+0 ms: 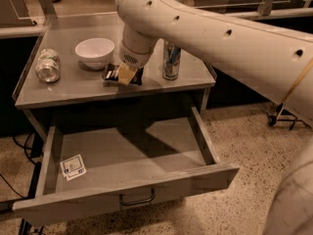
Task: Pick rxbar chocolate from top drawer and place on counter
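While the big white arm (234,38) stretched in from 2 o'clock and filled the upper right of the view, its wrist bent down over the counter (73,89), that grey top with the low rims. Below, at 6 o'clock, the top drawer (132,155) stood pulled wide open, its dark wire handle (137,199) on the front panel, and no bar was inside it.

Up on the counter, a white bowl (95,50) sat at 10 o'clock from the claw. A can (171,60) stood upright at 3 o'clock, near it, and a metal can (48,65) lay on its side well out at 9 o'clock.

Now the gripper (127,73): it was right down at the counter's front middle, low over the surface. The rxbar chocolate (110,74) lay directly beneath it, at the counter top, with black wrapper showing on either side of the claw. The bar's long axis ran 9 to 3 o'clock, roughly along the front edge. Whether the claw was clamped on the bar or spread around it, I could not tell.

By my read the placing was all but done. With the bar square under the claw, the way out looked to be straight up, and the can was the nearest thing to mind.

Smallest of all, a white card (72,166) with blue print lay in the drawer's 8 o'clock corner. It was not the target.
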{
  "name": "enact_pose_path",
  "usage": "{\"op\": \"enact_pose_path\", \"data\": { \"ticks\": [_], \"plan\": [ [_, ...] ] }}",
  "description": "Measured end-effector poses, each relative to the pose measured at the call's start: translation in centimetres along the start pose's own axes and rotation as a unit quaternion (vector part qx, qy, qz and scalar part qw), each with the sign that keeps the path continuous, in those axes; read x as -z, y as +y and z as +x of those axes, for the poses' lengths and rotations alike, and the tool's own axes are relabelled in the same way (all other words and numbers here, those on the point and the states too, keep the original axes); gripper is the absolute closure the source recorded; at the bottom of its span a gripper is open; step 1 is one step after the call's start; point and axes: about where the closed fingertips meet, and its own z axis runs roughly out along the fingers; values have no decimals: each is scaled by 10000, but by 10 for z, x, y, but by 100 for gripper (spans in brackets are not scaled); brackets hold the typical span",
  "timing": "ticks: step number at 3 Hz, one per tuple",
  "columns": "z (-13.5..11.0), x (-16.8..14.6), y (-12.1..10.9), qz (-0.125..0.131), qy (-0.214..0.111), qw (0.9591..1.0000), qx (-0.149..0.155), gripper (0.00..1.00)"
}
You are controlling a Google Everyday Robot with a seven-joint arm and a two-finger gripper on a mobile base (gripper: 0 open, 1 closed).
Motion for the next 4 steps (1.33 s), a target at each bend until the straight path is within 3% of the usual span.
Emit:
{"op": "enact_pose_path", "data": {
  "ticks": [4],
  "plan": [
    [10, -23, -9, -199, 259, 9995, -2, 100]
  ]
}}
